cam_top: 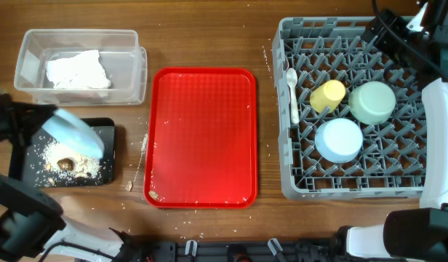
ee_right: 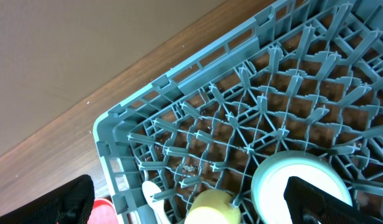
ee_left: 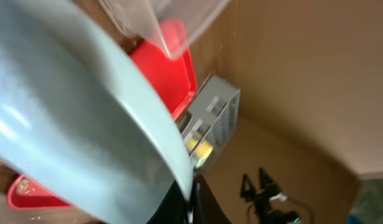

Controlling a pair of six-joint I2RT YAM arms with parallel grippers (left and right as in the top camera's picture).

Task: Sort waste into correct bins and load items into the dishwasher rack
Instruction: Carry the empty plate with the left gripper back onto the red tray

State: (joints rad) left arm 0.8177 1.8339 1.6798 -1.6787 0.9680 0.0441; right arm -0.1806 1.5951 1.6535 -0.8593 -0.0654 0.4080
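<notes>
Left claw (cam_top: 48, 124) over black tray (cam_top: 105, 134), plate (cam_top: 77, 137) tilted

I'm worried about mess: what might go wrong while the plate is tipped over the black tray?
Scraps sit close to the black tray's edge. More sliding off the tilted plate may spill onto the table, where crumbs already lie. The steeply tilted plate might also slip from its hold.

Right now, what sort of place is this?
Probably a mock dish-clearing station: a grey dishwasher rack holding a yellow cup and pale green bowl, a red serving tray, and a light blue plate held over a black tray of food scraps.
</notes>
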